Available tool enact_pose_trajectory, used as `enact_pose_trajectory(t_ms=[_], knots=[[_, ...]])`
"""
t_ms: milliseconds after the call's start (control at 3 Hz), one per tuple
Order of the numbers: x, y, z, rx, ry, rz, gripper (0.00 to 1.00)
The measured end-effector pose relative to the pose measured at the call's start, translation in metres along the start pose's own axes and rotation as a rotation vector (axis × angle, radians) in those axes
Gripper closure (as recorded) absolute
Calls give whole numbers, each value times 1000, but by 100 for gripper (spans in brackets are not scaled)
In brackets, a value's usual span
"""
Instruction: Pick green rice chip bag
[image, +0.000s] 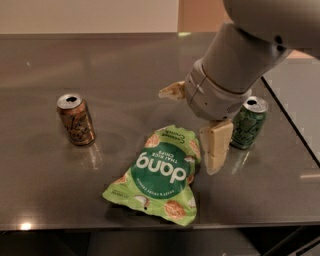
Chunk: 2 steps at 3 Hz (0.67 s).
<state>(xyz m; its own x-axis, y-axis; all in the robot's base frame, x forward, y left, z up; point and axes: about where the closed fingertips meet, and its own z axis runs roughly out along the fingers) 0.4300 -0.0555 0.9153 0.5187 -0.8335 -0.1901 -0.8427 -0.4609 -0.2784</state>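
The green rice chip bag (159, 172) lies flat on the dark table (125, 65), near its front edge, with the "dang" print upside down to me. My gripper (194, 120) hangs from the grey arm just above the bag's upper right corner. Its cream fingers are spread apart: one fingertip (215, 150) points down beside the bag's right edge, the other (171, 91) sticks out to the left behind the bag. The gripper holds nothing.
A dark green drink can (248, 122) stands right of the gripper, close to the lower finger. A brown-orange can (75, 119) stands at the left. The table's right edge (292, 125) runs just past the green can.
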Motion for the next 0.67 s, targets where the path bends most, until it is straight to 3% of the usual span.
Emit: enact_pose_trajectory(t_ms=[667], knots=[[-9, 10, 44, -89, 11, -76, 0]])
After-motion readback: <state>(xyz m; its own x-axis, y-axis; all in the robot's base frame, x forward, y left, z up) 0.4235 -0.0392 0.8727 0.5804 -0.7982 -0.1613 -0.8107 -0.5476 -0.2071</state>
